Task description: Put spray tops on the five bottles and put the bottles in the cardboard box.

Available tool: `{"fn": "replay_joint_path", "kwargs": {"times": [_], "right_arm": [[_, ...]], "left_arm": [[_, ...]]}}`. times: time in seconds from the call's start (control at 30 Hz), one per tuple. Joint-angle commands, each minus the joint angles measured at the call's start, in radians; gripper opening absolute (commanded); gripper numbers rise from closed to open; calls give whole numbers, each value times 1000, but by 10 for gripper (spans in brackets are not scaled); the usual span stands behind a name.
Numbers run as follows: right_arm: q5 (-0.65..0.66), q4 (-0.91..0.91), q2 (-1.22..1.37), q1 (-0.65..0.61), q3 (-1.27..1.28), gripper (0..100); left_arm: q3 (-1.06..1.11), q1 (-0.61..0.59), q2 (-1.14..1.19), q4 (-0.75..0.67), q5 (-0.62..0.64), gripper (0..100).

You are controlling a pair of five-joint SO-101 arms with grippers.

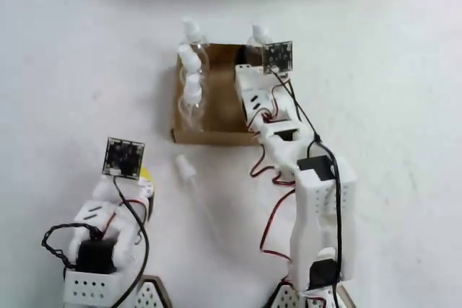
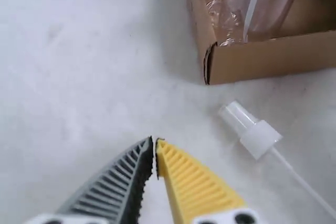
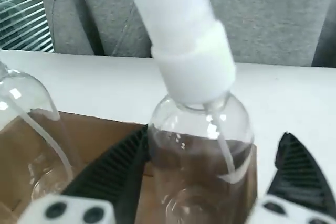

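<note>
IN THE BOX, ONE TOP LEFT OVER: The right end effector [image 3: 215, 132] hangs released around a clear bottle [image 3: 194, 129] that stands in the far right corner of the cardboard box [image 1: 216, 137]. The bottle's spray top [image 3: 184, 51] is fitted. One jaw sits against or just beside the bottle's side, and the other is apart from it. Other bottles [image 1: 193, 81] stand in a row along the box's left wall; their number cannot be told. A loose spray top [image 2: 251, 129] lies on the worktop [image 1: 375, 70] just on the near side of the box, its thin tube trailing nearward. The left end effector [image 2: 154, 142] is clenched on nothing, to the near left of that top.

The main risk looks to be the withdrawal. A jaw this close could drag the light, upright bottle over, perhaps against the row beside it. The top on the worktop poses a second hazard, since it is small and round and may roll or skid from a closing grip. Its slender tube could also bend or miss a bottle's mouth.
</note>
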Motion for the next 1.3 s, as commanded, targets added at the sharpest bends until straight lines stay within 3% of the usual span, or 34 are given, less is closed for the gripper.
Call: {"fn": "replay_joint_path", "kwargs": {"times": [0.0, 0.4, 1.1, 1.27], "right_arm": [[-12, 22, -73, -7, -5, 367], [-28, 47, -166, -2, 21, 391], [-60, 50, -661, -22, 462, 391], [-60, 234, -857, -35, 563, 392]], "left_arm": [[0, -12, -10, -17, -9, 23], [0, -12, -10, -17, -9, 23], [0, -12, -8, -29, -9, 24], [0, -12, -8, -31, -9, 24]]}}
